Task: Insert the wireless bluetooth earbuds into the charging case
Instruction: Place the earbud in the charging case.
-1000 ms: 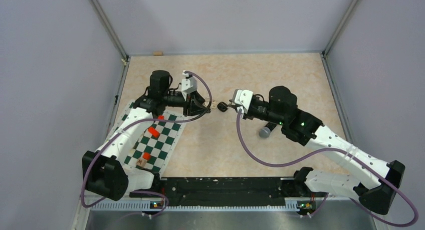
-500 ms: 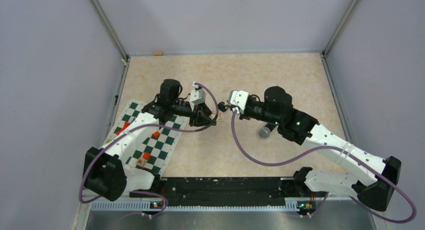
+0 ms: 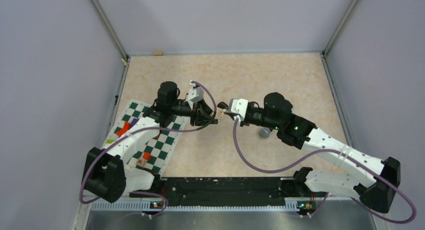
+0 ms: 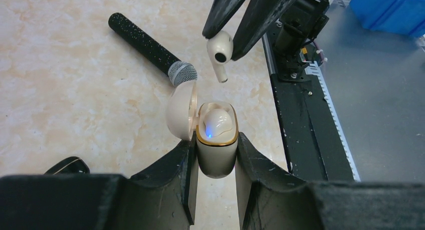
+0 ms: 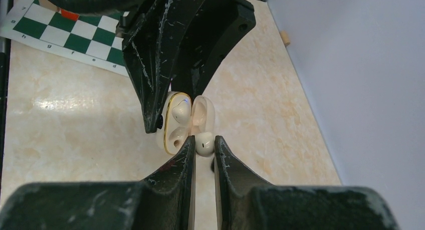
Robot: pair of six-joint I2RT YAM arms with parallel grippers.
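Observation:
My left gripper (image 4: 215, 146) is shut on a white charging case (image 4: 216, 149) with a gold rim and holds it above the table with its lid (image 4: 180, 112) open. One white earbud (image 4: 218, 122) sits inside, with a blue light beside it. My right gripper (image 5: 203, 141) is shut on a second white earbud (image 5: 204, 142) and holds it just at the case's empty socket (image 5: 175, 136). In the left wrist view this earbud (image 4: 219, 52) hangs stem-down just beyond the case's open mouth. In the top view the two grippers (image 3: 209, 117) (image 3: 226, 110) meet at mid-table. No black earbuds show.
A black microphone (image 4: 150, 49) with a silver head lies on the table beyond the case; it also shows in the top view (image 3: 264, 132). A green-white chessboard (image 3: 150, 140) with red pieces lies at left. A small black case (image 4: 65, 166) lies near my left gripper.
My left gripper has carried the case right, toward mid-table. My right gripper has moved left and nearer with the earbud, so that the earbud is now at the case's open mouth.

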